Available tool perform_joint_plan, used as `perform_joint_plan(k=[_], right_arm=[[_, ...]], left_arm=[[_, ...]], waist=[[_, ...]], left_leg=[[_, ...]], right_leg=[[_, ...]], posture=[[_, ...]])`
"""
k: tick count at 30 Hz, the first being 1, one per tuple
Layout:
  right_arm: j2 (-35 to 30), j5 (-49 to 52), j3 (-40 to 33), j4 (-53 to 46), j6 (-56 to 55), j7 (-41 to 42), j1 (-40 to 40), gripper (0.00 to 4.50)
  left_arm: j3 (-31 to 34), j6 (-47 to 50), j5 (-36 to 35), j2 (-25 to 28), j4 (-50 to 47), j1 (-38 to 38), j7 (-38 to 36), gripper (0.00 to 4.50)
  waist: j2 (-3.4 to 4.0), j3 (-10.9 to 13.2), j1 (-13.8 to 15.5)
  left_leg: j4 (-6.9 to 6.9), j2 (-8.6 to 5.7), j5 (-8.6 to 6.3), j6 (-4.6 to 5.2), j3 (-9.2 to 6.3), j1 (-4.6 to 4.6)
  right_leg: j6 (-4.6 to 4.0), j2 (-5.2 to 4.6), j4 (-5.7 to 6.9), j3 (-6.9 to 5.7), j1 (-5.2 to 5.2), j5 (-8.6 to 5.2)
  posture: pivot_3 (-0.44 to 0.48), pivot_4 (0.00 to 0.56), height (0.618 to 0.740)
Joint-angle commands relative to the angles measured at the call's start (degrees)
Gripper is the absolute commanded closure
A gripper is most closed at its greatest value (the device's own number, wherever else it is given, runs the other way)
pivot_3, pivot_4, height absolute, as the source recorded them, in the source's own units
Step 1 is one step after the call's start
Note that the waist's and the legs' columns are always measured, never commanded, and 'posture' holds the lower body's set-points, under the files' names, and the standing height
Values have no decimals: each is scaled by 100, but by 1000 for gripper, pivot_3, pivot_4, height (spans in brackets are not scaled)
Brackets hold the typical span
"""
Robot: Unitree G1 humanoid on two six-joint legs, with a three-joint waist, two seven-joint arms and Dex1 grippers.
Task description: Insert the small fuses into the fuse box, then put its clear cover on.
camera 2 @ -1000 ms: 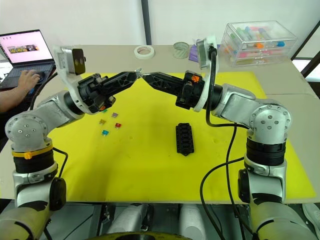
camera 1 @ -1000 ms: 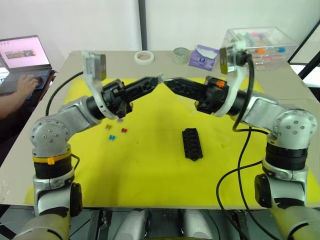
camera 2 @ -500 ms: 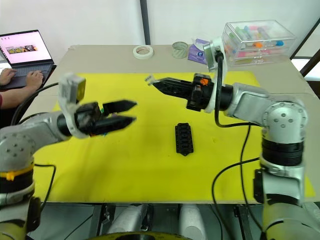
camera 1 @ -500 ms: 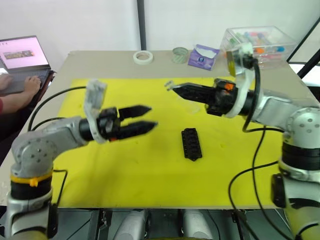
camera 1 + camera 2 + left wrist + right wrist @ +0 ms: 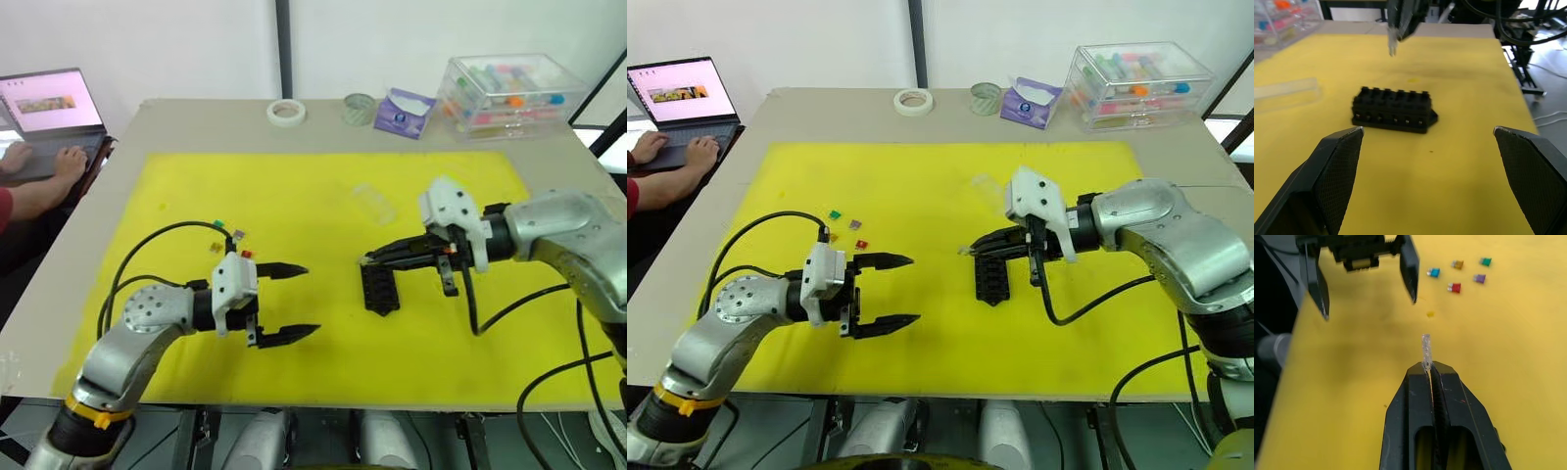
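From the head views we see our right tool (image 5: 982,245) pinched shut on a clear fuse, its tip just over the far end of the fuse box (image 5: 991,279). The box lies with its long axis running away from us, on the yellow mat (image 5: 921,186), so the fuse has only to go down into a slot; the right arm is plainly the nearer. Our left tool (image 5: 893,291) hangs wide open and empty, well to the left of the box. The other fuses (image 5: 847,228) lie loose beyond it, and the cover (image 5: 373,202) rests apart, behind the box.

In the left wrist view the box (image 5: 1394,110) lies broadside, slots up, every slot seemingly empty.

The right wrist view shows the fuse (image 5: 1426,350) standing out of the closed fingers.
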Motion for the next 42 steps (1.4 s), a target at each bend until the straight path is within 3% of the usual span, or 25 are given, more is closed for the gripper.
perform_joint_plan(k=[1,7,14,29,42], right_arm=[[-107,-268,-118,-29,-228,265,67,4500],[-314,-854,-19,-277,-502,499,542,4500],[-366,-1262,-20,-316,-559,547,680,4500],[-496,-1227,-350,-641,-179,514,1010,4500],[-425,-1396,-270,-654,-130,381,1001,4500]], left_arm=[[-28,-144,-29,-95,-24,-100,-69,24],[-272,-363,69,-123,18,-69,-481,24],[-437,-872,450,-375,518,-200,-481,24],[-1246,-1547,1240,-1558,1963,-1249,-396,24],[-1421,-1630,1482,-1918,2568,-1680,-362,24]], waist=[[0,0,18],[0,0,28],[0,0,24],[-1,1,31],[-2,1,37]], left_leg=[[-2,0,0,0,0,0],[0,0,0,0,-1,0],[1,1,0,0,-1,1],[8,0,0,0,-6,1],[11,-2,0,0,-6,1]], right_leg=[[0,1,-3,0,0,0],[1,0,-4,-2,3,0],[1,3,-3,-3,3,1],[4,2,-3,-11,11,2],[6,1,-2,-12,13,3]], posture=[[0,150,740],[0,150,740],[0,150,740],[0,150,740],[0,150,740]])
